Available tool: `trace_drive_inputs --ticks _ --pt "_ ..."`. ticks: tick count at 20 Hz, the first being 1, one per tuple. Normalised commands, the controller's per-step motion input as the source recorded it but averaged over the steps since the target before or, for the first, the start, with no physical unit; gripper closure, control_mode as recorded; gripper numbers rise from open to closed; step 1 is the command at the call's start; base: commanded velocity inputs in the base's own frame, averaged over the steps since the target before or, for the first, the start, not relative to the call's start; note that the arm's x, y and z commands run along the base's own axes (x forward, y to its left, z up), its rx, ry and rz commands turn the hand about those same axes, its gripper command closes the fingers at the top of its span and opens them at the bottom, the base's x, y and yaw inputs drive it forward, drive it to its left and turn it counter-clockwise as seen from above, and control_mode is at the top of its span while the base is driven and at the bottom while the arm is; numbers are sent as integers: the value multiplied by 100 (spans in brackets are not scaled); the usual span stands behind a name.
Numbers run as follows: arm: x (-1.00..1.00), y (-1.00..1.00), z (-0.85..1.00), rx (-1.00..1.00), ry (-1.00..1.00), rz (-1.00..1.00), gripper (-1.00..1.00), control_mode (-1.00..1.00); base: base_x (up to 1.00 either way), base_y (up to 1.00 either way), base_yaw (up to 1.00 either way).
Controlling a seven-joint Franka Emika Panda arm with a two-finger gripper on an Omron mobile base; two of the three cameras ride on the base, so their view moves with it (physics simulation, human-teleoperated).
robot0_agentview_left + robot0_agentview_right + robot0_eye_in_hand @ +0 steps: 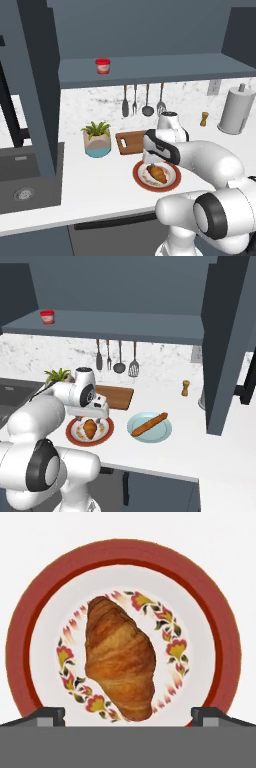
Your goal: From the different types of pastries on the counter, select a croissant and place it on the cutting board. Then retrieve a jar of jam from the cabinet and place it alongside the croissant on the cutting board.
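The golden-brown croissant (120, 659) lies in the middle of a round red-rimmed plate (30, 612) on the white counter (100, 177). My gripper (128, 714) hangs straight above it, open, with its fingertips (48, 714) spread wider than the croissant and not touching it. From the left base view, the gripper (151, 163) hovers just over the croissant (159, 174). The wooden cutting board (130, 142) lies bare right behind the plate. The red jar of jam (103, 65) stands on the dark cabinet shelf (165, 66). A stick-shaped pastry (149, 423) rests on a pale blue plate (162, 435).
A potted plant (97, 139) stands left of the board, and a sink (22, 187) lies further left. Utensils (141, 101) hang on the back wall. A pepper mill (203, 119) and a paper towel roll (236, 110) stand at the right. A dark tall unit (227, 341) rises at the right.
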Motion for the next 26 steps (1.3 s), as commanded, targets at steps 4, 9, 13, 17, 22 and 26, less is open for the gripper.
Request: trace_drive_inputs --ticks 4,9,13,17,22,26 --pt "7 10 -21 0 0 0 -100 -100 0 0 0" --pt "9 0 -12 0 0 0 -100 -100 0 0 0" --pt "9 0 -10 0 0 0 -100 -100 0 0 0" --pt "6 0 -19 0 0 0 -100 -100 0 0 0" --pt "5 0 -20 0 0 0 -100 -100 0 0 0" --pt "3 0 -19 0 0 0 -100 -100 0 0 0"
